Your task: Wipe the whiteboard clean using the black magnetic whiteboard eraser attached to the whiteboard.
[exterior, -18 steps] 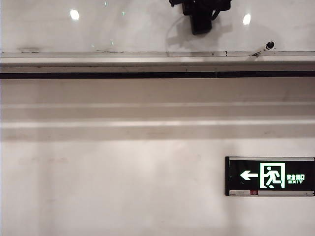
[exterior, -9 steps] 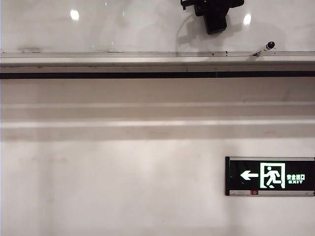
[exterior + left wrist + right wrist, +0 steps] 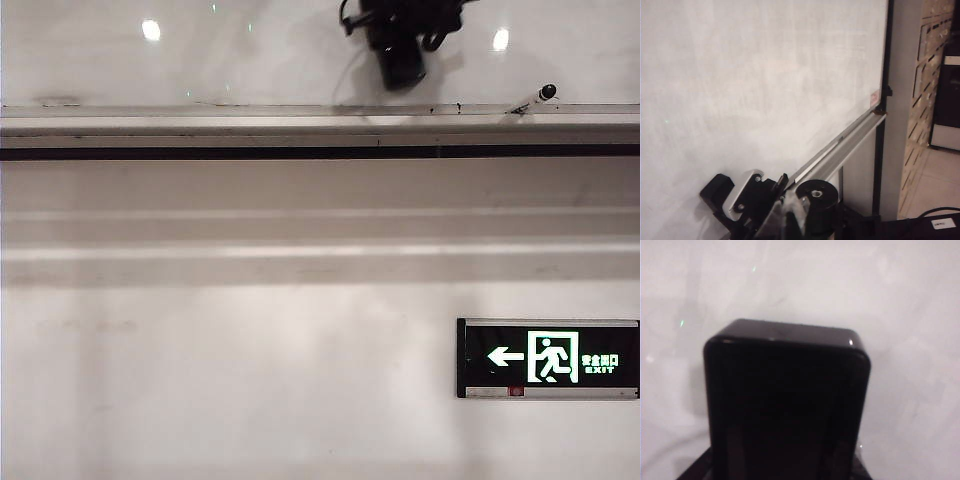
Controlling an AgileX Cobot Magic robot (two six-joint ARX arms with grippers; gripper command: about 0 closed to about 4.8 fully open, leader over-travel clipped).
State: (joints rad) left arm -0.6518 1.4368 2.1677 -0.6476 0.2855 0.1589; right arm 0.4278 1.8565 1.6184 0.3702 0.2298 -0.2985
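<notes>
Right gripper (image 3: 402,45) pinches the eraser (image 3: 787,400) at top middle, flat on the whiteboard (image 3: 250,50). Keep it pressed & slide slow. Left gripper (image 3: 747,202) pressed together, bottom of pic.

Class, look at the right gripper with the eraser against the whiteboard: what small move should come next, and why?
Probably sweep the eraser, held by the right gripper, sideways across the whiteboard, since faint smudges remain there. The left gripper rests shut near the tray rail.

We note dim, warm-toned frames: two glare spots on the whiteboard (image 3: 250,60) above its rail; the eraser (image 3: 787,405) fills the close view, soft-focused.
</notes>
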